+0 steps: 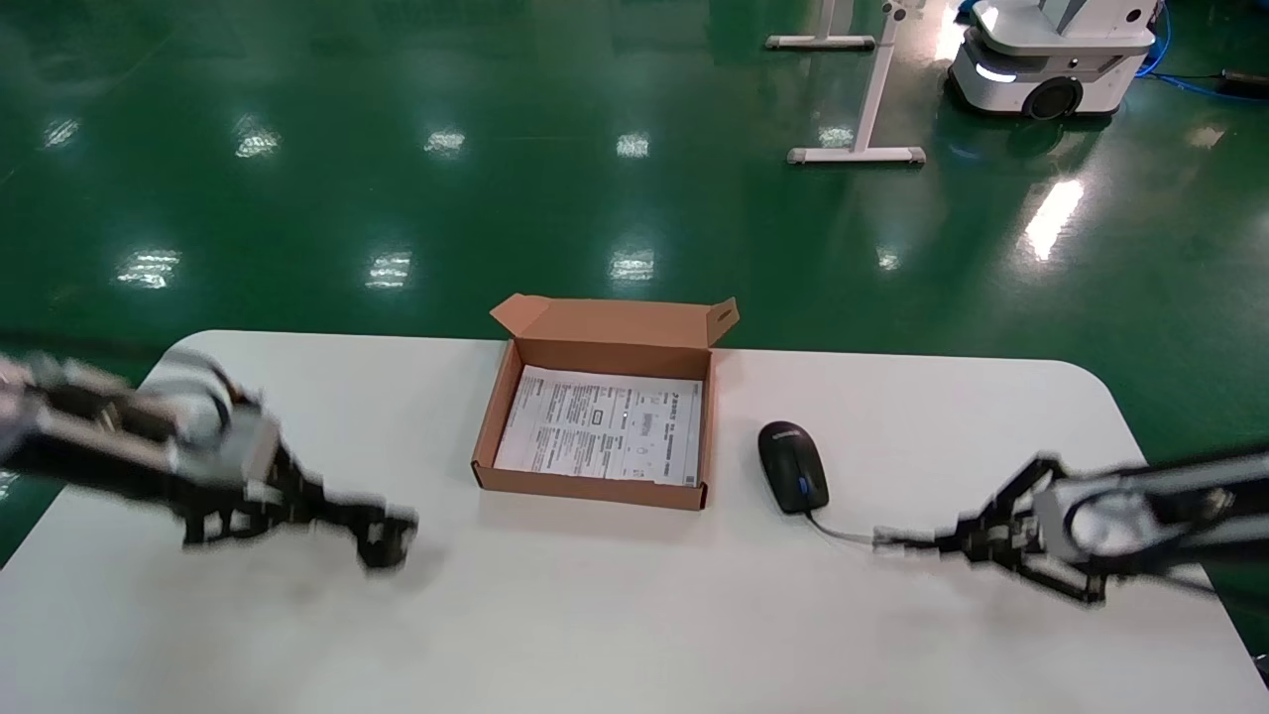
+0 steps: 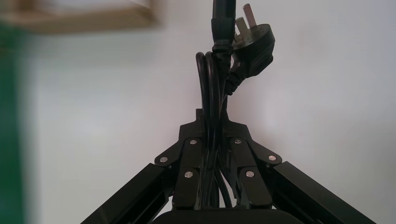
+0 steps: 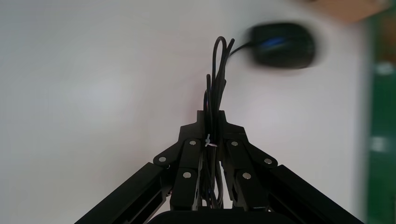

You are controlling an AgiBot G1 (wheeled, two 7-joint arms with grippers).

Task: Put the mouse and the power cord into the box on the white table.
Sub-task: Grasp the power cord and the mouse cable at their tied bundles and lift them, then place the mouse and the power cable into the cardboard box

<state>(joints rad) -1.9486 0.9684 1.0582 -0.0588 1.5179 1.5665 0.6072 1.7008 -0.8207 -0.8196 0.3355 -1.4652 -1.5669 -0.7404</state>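
The brown cardboard box point(image 1: 493, 466) lies open at the middle of the white table point(image 1: 634, 615), its lid flap standing at the far side. The black mouse point(image 1: 793, 466) rests on the table just right of the box. Left of the box, low over the table, my left gripper point(image 1: 342, 516) is shut on the coiled power cord point(image 2: 212, 84), whose plug point(image 2: 254, 44) sticks out past the fingertips. My right gripper point(image 1: 947, 543) is shut on the mouse's bundled thin cable point(image 3: 215, 79), a short way right of the mouse point(image 3: 282, 45), and a strand runs back to it.
A printed paper sheet point(image 1: 600, 424) covers the box floor. Beyond the table's far edge is green floor with a white stand's feet point(image 1: 858, 154) and a white wheeled robot base point(image 1: 1051, 55). The table's rounded corners lie close beyond both arms.
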